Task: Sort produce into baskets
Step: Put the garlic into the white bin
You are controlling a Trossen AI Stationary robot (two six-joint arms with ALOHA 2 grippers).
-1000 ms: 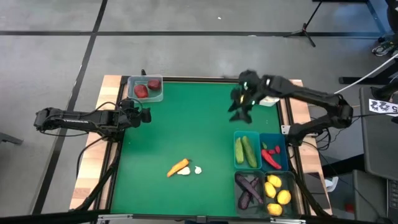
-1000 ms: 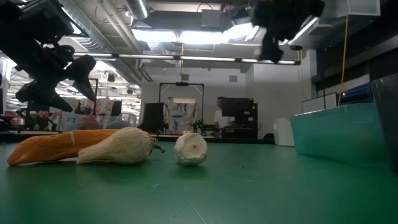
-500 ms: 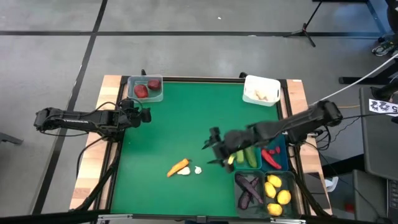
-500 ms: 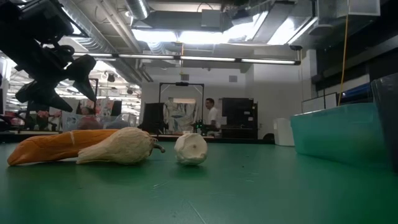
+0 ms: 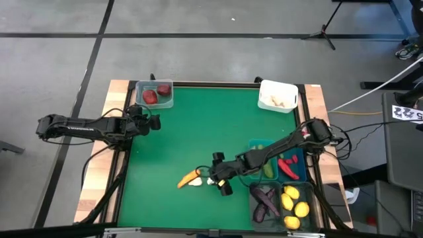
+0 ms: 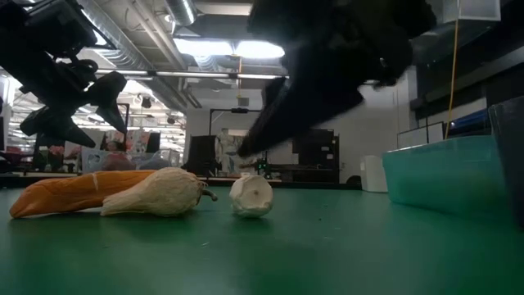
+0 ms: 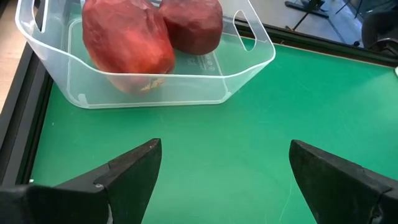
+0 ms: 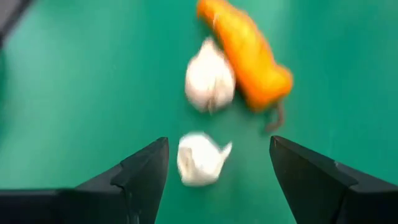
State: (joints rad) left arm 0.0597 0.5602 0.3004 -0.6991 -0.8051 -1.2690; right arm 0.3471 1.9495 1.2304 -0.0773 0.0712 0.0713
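The right end effector (image 5: 222, 182) is stretched low across the green desk (image 5: 198, 132), its fingers (image 8: 143, 174) spread apart with nothing between them, right next to the loose produce near the desk's front edge. From its wrist camera, one white garlic bulb (image 8: 199, 159) lies just ahead of the gap between the fingers, a second garlic bulb (image 8: 210, 79) sits a little beyond it, and the orange carrot (image 8: 245, 53) lies touching or nearly touching that second bulb. At desk level the carrot (image 6: 74, 192) and the longer garlic (image 6: 155, 195) lie against each other, with the rounder garlic (image 6: 250, 197) just beside them. The left end effector (image 5: 151, 123) waits at the left edge of the desk, fingers (image 7: 124, 171) wide apart and empty, facing the clear basket (image 5: 155, 94) in the far left corner, which holds two dark red round pieces (image 7: 127, 40). A white basket (image 5: 277, 96) stands in the far right corner with pale pieces in it. On the right side the other baskets are grouped together: cucumbers (image 5: 268, 168) in one, red peppers (image 5: 287, 166) in the blue one beside it, eggplants (image 5: 264, 201) and lemons (image 5: 295, 206) in the two nearest the front.
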